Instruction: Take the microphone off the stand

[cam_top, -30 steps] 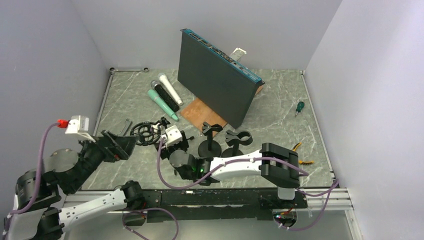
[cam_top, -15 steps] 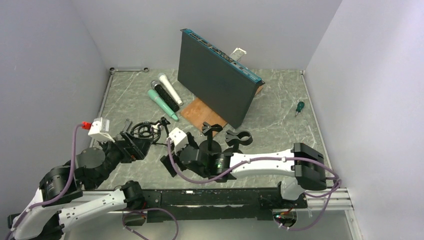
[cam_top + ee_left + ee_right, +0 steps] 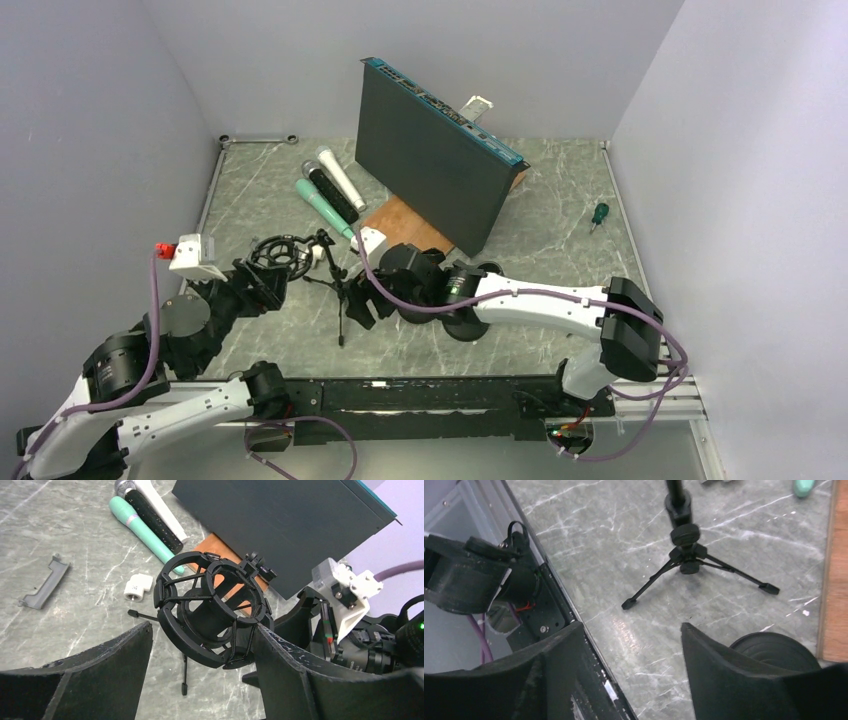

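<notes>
A small black tripod stand (image 3: 340, 295) carries a black ring shock mount (image 3: 278, 255). In the left wrist view the mount (image 3: 210, 610) holds a dark cylinder; I cannot tell if it is a microphone. My left gripper (image 3: 262, 282) is open with its jaws either side of the mount (image 3: 200, 680); the right finger (image 3: 300, 670) touches the mount's lower rim. My right gripper (image 3: 358, 305) is open and empty (image 3: 634, 655), low beside the tripod's legs (image 3: 684, 555). Teal, black and white microphones (image 3: 330, 195) lie on the table behind.
A large dark panel (image 3: 430, 150) stands at the back on a brown board (image 3: 395, 222). A round-based stand (image 3: 465, 325) sits under my right arm. A green screwdriver (image 3: 598, 215) lies far right. A grey bracket (image 3: 45, 582) and white fitting (image 3: 137, 586) lie near the mount.
My right gripper has shifted a little and turned beside the tripod. My left gripper has advanced around the shock mount.
</notes>
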Motion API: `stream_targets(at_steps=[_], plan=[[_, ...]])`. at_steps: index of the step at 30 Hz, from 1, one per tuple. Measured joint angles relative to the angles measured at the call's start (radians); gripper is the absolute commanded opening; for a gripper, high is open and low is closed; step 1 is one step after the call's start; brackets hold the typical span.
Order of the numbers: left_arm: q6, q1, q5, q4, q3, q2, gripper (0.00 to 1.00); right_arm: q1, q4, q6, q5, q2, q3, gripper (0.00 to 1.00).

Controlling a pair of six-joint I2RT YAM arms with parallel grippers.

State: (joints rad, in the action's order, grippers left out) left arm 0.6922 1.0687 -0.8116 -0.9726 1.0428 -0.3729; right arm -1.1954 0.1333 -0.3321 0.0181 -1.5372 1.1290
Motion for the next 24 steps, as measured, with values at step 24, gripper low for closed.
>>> stream_targets(at_steps=[24], plan=[[-0.053,0.0,0.031,-0.011,-0.004,0.035,0.86,0.041,-0.229,0.061,0.18,-0.241,0.114,0.45]])
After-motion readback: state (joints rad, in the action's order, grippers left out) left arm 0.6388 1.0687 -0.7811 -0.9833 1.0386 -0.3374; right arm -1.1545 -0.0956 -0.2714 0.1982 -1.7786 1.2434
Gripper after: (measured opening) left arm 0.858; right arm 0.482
